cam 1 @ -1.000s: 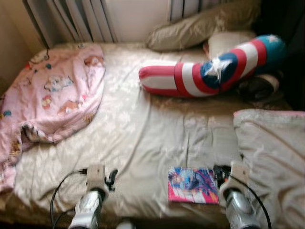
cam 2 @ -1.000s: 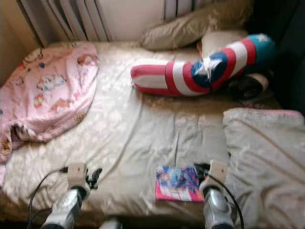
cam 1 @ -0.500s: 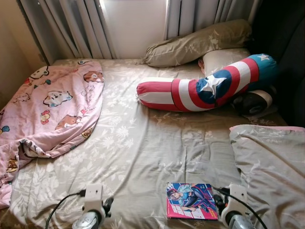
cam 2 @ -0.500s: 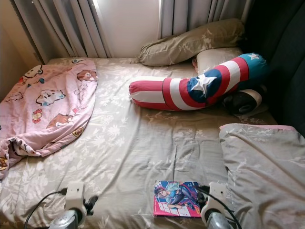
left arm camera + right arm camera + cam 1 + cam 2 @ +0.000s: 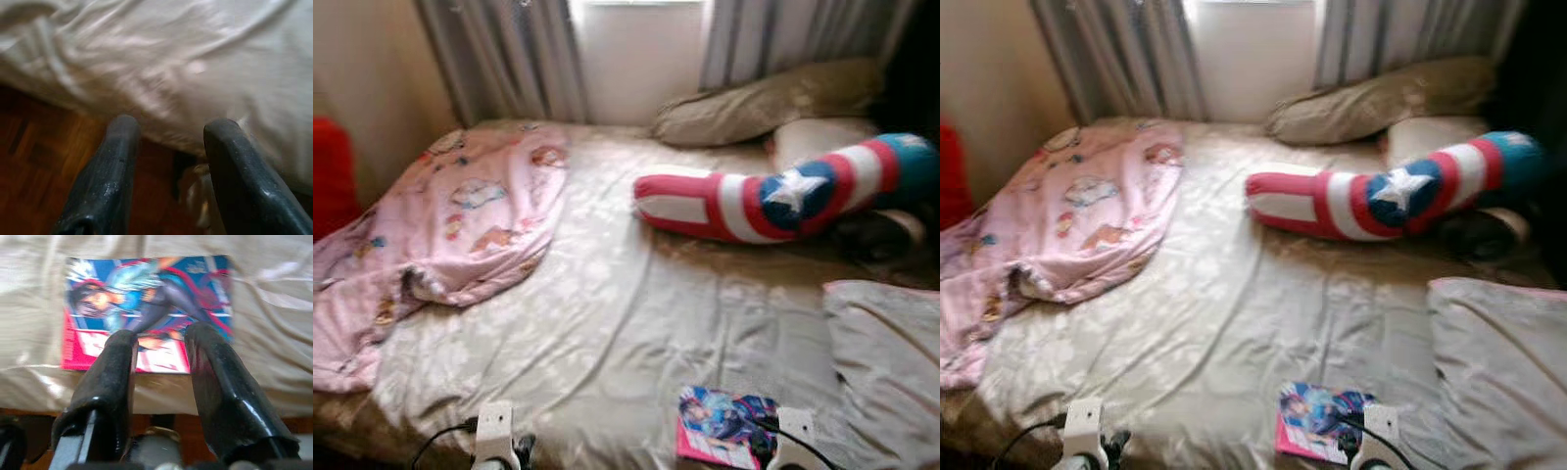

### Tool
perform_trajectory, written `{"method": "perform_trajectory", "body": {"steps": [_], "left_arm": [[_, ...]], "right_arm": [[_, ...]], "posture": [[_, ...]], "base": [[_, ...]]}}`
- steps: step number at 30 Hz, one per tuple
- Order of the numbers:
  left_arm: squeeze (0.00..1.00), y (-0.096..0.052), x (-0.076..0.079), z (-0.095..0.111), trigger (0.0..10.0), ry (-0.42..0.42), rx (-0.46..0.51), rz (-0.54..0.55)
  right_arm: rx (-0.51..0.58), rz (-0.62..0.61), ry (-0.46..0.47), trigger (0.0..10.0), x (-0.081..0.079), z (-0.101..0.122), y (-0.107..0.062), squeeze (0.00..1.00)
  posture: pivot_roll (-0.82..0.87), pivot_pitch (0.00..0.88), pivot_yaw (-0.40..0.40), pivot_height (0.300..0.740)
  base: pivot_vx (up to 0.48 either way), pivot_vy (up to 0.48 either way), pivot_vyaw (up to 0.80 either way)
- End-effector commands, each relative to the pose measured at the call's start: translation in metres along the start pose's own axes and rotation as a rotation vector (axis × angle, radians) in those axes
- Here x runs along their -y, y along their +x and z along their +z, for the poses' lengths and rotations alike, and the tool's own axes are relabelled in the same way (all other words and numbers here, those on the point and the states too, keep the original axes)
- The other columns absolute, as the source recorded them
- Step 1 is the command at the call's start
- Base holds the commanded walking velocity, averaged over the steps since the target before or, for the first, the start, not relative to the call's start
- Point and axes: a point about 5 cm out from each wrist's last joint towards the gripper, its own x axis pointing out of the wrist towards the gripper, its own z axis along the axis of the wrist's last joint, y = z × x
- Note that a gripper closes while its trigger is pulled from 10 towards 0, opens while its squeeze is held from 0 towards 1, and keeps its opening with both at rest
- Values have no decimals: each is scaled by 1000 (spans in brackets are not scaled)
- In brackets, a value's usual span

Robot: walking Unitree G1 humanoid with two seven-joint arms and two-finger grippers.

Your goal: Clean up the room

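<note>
A colourful comic book point(image 5: 724, 436) lies flat on the beige floral sheet point(image 5: 626, 323) near the bed's front edge. My right gripper point(image 5: 159, 335) hovers low at that edge, open, its fingertips over the book's point(image 5: 146, 308) near side with nothing between them. My left gripper point(image 5: 168, 125) is open too, at the bed's front left edge over the hanging sheet and the wooden floor point(image 5: 39, 166). A crumpled pink cartoon blanket point(image 5: 460, 215) covers the bed's left side. A red, white and blue star bolster point(image 5: 773, 201) lies across the far right.
Olive pillow point(image 5: 764, 98) and a pale pillow point(image 5: 822, 137) rest against the curtains point(image 5: 509, 59) at the back. A folded grey duvet point(image 5: 886, 362) fills the front right corner. Something red point(image 5: 328, 171) stands left of the bed by the wall.
The camera has turned left and the picture is blurred again: the whole bed sits further right, and a red thing has come into view. Both arms show lower in the frame.
</note>
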Motion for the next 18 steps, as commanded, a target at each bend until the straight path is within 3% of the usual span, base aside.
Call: {"method": "perform_trajectory", "body": {"steps": [1, 5, 8, 11, 18], "left_arm": [[0, 0, -4, 3, 10000, -6, 1, 17], [0, 1, -4, 3, 10000, -12, 5, 17], [0, 0, -5, 3, 10000, -14, 5, 21], [0, 0, -6, 3, 10000, -9, 4, 21], [0, 0, -5, 2, 10000, 0, 0, 18]], "right_arm": [[-15, -6, 26, 10000, 0, -3, 0, 0], [-9, -3, 7, 10000, 0, -2, 0, 0], [-1, -1, -25, 10000, 0, 0, 0, 0], [-13, 6, 20, 10000, 0, -3, 0, 0], [-35, 1, 30, 10000, 2, -9, -2, 0]], "posture": [[21, 4, 36, 740], [26, 28, 39, 740], [27, 34, 39, 740], [28, 44, 39, 740], [30, 60, 41, 740]], "base": [[0, 480, 0], [0, 480, 0], [0, 480, 800], [0, 480, 800], [0, 480, 0]]}}
